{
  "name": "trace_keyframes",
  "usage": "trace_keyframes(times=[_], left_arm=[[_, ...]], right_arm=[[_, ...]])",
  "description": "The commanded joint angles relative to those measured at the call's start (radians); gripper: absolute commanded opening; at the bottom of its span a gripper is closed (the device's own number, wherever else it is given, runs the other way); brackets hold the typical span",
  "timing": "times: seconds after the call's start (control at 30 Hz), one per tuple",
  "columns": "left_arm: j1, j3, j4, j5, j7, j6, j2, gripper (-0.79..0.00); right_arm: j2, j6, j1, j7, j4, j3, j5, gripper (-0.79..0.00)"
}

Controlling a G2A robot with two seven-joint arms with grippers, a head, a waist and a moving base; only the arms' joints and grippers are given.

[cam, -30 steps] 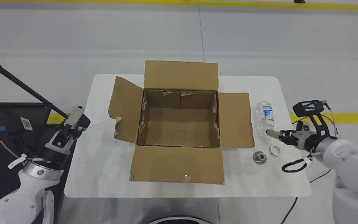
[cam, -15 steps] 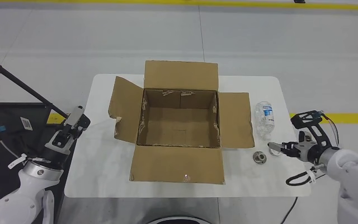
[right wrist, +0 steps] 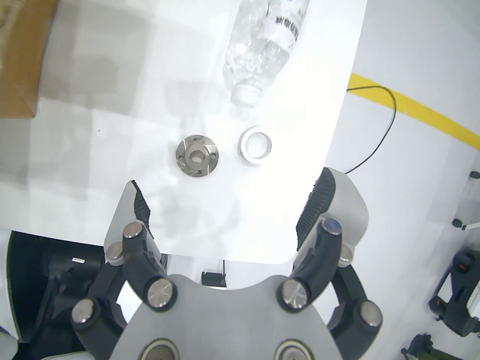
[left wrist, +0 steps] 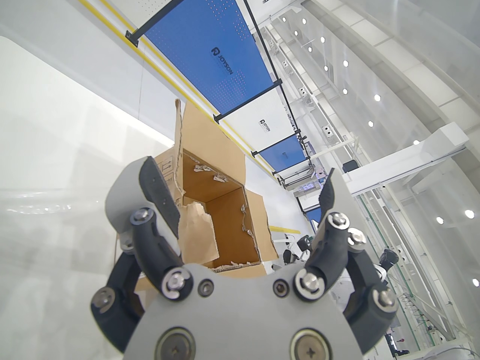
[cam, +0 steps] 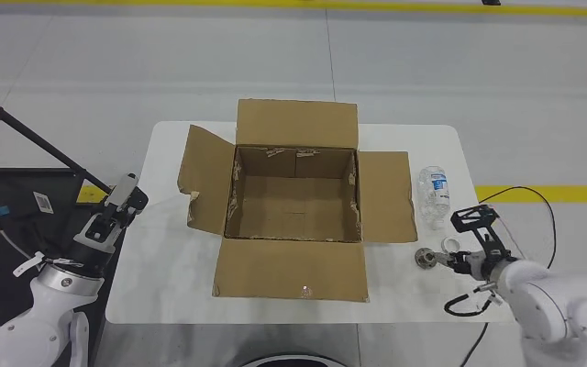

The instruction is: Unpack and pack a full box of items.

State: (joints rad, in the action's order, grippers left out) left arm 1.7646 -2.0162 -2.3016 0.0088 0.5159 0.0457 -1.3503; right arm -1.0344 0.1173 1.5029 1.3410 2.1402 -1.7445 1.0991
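Right claw (right wrist: 230,185) (spread wide) near metal flange (right wrist: 197,155)

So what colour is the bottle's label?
The label is blue and white, clearest in the right wrist view.

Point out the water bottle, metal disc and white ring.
water bottle (right wrist: 252,49), right wrist view, on its clear body.
metal disc (right wrist: 197,156), right wrist view, on its middle hub.
white ring (right wrist: 245,155), right wrist view, on its rim.
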Motion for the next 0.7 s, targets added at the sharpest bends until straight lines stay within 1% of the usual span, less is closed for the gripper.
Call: trace_keyframes(times=[0.0, 0.03, 0.07, 0.13, 0.17, 0.2, 0.23, 0.27, 0.3, 0.37, 0.43, 0.53, 0.67], left_arm=[[0.0, 0.0, 0.0, 0.0, 0.0, 0.0, 0.0, 0.0], [0.0, 0.0, 0.0, 0.0, 0.0, 0.0, 0.0, 0.0], [0.0, 0.0, 0.0, 0.0, 0.0, 0.0, 0.0, 0.0], [0.0, 0.0, 0.0, 0.0, 0.0, 0.0, 0.0, 0.0], [0.0, 0.0, 0.0, 0.0, 0.0, 0.0, 0.0, 0.0], [0.0, 0.0, 0.0, 0.0, 0.0, 0.0, 0.0, 0.0], [0.0, 0.0, 0.0, 0.0, 0.0, 0.0, 0.0, 0.0], [0.0, 0.0, 0.0, 0.0, 0.0, 0.0, 0.0, 0.0], [0.0, 0.0, 0.0, 0.0, 0.0, 0.0, 0.0, 0.0], [0.0, 0.0, 0.0, 0.0, 0.0, 0.0, 0.0, 0.0], [0.0, 0.0, 0.0, 0.0, 0.0, 0.0, 0.0, 0.0], [0.0, 0.0, 0.0, 0.0, 0.0, 0.0, 0.0, 0.0], [0.0, 0.0, 0.0, 0.0, 0.0, 0.0, 0.0, 0.0]], right_arm=[[0.0, -0.008, -0.006, 0.004, -0.024, 0.012, -0.008, -0.175], [0.0, -0.011, -0.009, 0.004, -0.034, 0.017, -0.007, -0.222], [0.0, -0.011, -0.011, 0.003, -0.043, 0.025, -0.01, -0.24], [-0.001, -0.019, -0.015, 0.0, -0.059, 0.039, -0.013, -0.246], [-0.001, -0.022, -0.016, -0.001, -0.065, 0.048, -0.015, -0.305], [-0.001, -0.025, -0.019, -0.002, -0.073, 0.057, -0.018, -0.385], [-0.002, -0.032, -0.023, 0.0, -0.083, 0.065, -0.016, -0.403], [-0.002, -0.037, -0.028, -0.001, -0.092, 0.075, -0.017, -0.413], [-0.003, -0.042, -0.034, -0.001, -0.102, 0.085, -0.016, -0.403], [-0.003, -0.053, -0.049, -0.002, -0.121, 0.103, -0.012, -0.36], [-0.004, -0.058, -0.066, -0.006, -0.144, 0.121, -0.017, -0.403], [-0.005, -0.055, -0.09, -0.006, -0.169, 0.151, -0.02, -0.394], [-0.007, -0.059, -0.121, 0.002, -0.198, 0.194, -0.005, -0.403]])
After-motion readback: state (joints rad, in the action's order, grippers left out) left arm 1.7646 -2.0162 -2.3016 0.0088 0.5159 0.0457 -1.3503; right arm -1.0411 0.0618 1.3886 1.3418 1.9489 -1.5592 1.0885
